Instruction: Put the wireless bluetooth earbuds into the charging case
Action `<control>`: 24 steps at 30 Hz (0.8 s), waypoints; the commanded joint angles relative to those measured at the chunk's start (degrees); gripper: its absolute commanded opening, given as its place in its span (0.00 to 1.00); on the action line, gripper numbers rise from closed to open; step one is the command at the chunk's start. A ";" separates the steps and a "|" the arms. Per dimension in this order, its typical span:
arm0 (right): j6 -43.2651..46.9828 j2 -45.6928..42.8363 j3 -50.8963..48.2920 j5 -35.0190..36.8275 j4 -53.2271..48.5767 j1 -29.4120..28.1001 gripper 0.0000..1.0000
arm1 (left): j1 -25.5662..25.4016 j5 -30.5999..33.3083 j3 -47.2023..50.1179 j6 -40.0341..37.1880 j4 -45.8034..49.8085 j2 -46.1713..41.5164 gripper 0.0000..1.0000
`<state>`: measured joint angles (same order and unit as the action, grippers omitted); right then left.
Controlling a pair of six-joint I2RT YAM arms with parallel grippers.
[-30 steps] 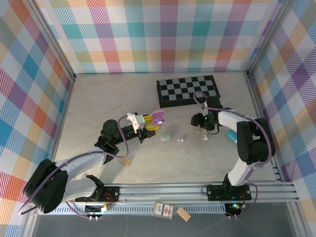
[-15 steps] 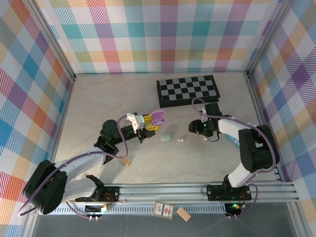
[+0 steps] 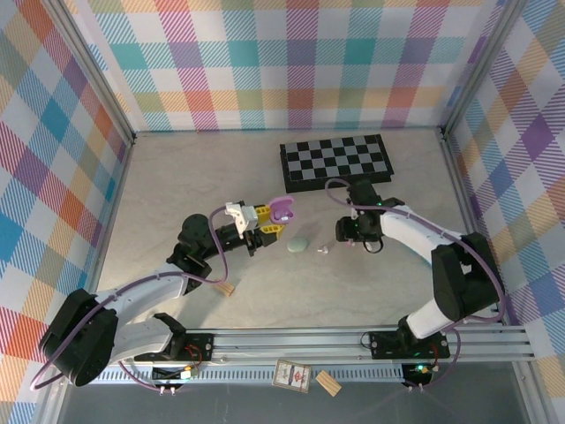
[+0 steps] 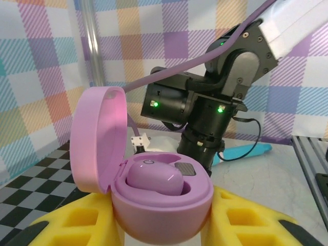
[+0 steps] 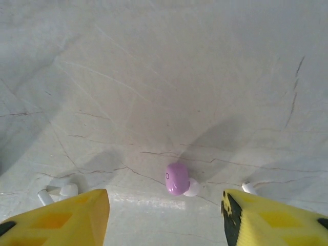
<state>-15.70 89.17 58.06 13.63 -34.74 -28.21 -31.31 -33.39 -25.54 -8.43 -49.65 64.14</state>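
My left gripper [image 4: 161, 228] is shut on the open purple charging case [image 4: 164, 205], its yellow fingers [image 4: 66, 225] on either side. The lid [image 4: 97, 136] stands up and one purple earbud [image 4: 154, 178] sits in the case. In the top view the case [image 3: 282, 211] hangs just left of table centre. A second purple earbud [image 5: 177, 179] lies on the table between my right gripper's [image 5: 165, 215] open yellow fingers [image 5: 61, 218], with clear gaps on both sides. In the top view my right gripper [image 3: 351, 237] points down, right of the case.
A white earbud [image 5: 57, 191] lies left of the right gripper, and another white piece [image 5: 247, 187] lies by its right finger. A pale green case [image 3: 300, 245] and a white earbud [image 3: 325, 250] lie mid-table. Also there: checkerboard [image 3: 335, 162], wooden block [image 3: 227, 288], blue object [image 4: 246, 151].
My right arm has turned its gripper and raised it slightly. The left arm and the case have stayed still.
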 commanded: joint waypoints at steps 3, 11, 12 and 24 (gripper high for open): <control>1.75 6.20 4.32 13.19 -8.58 -4.07 0.54 | 5.51 1.69 3.08 2.89 -5.46 -0.98 0.34; 1.03 13.73 8.05 18.34 -11.07 -8.06 0.49 | 10.39 4.40 4.88 5.32 -8.65 -2.42 0.34; 0.96 14.47 8.27 18.46 -11.23 -8.38 0.49 | 10.39 4.69 4.89 5.31 -8.63 -2.52 0.34; 0.67 19.02 9.00 19.81 -12.17 -8.63 0.40 | 10.48 3.69 4.79 5.51 -8.27 -2.80 0.34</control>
<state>-14.52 106.89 66.26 31.68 -44.73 -36.69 -21.43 -29.02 -20.82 -3.81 -55.46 62.48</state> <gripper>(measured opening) 0.402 0.345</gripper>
